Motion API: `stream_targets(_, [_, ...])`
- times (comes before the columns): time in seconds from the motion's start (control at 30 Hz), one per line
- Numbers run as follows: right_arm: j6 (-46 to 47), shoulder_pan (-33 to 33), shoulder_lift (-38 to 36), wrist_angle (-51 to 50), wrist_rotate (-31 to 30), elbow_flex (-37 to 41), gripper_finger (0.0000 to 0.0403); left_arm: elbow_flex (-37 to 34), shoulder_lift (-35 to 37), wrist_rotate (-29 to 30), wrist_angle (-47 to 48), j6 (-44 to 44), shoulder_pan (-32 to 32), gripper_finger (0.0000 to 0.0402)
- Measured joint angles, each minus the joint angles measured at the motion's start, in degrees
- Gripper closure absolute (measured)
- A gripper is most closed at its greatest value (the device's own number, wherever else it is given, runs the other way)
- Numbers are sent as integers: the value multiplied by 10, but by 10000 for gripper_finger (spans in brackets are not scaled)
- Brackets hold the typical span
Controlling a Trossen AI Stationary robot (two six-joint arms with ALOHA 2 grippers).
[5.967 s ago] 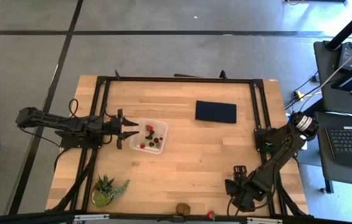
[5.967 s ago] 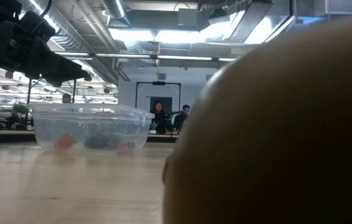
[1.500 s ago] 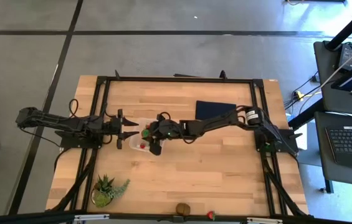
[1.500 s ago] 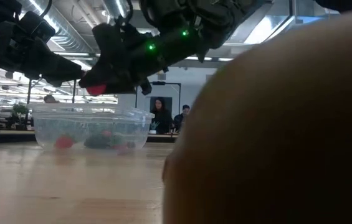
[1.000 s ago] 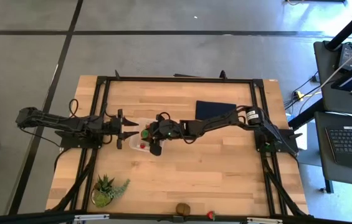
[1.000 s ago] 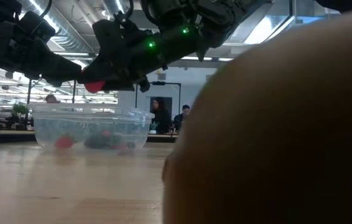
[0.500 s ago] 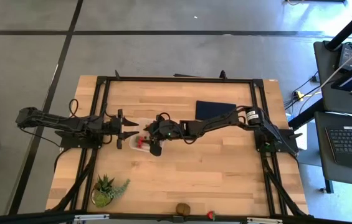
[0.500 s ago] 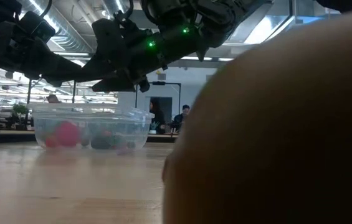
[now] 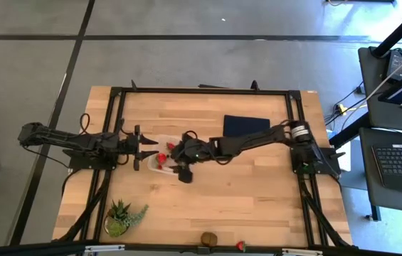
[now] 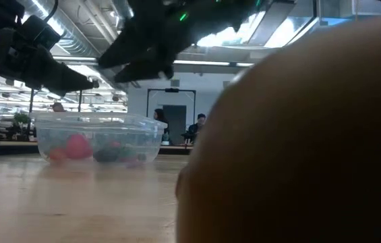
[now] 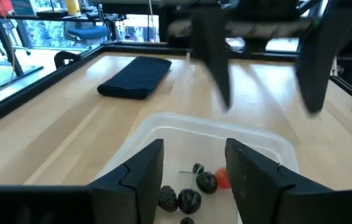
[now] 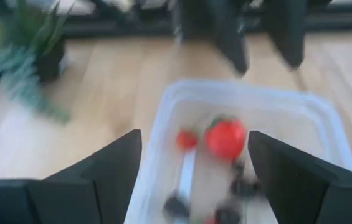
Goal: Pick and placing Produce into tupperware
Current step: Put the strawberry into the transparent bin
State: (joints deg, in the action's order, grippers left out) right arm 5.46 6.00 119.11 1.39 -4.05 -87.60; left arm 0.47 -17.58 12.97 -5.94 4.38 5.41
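The right hand point(image 9: 179, 162) hung above the small clear plastic tupperware point(image 9: 155, 168) near the middle of the wooden surface point(image 9: 257, 185), its fingers spread wide and holding nothing. Inside the container lay a large red strawberry point(image 12: 225, 139), a smaller red fruit point(image 12: 187, 139) and several tiny dark berries point(image 11: 188, 199). The left hand point(image 9: 146, 150) hovered at the container's other side, fingers parted and empty. A brown oval kiwi-like fruit point(image 9: 209, 239) and another red strawberry point(image 9: 240, 246) sat at the surface's near edge.
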Motion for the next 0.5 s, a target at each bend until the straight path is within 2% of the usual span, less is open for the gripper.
stream_targets(0.2, [36, 40, -90, -208, 3, 0, 108, 0, 0, 0, 5, 0, 0, 238])
stream_targets(0.5, [235, 152, -167, -461, 3, 0, 108, 0, 0, 0, 3, 2, 0, 231])
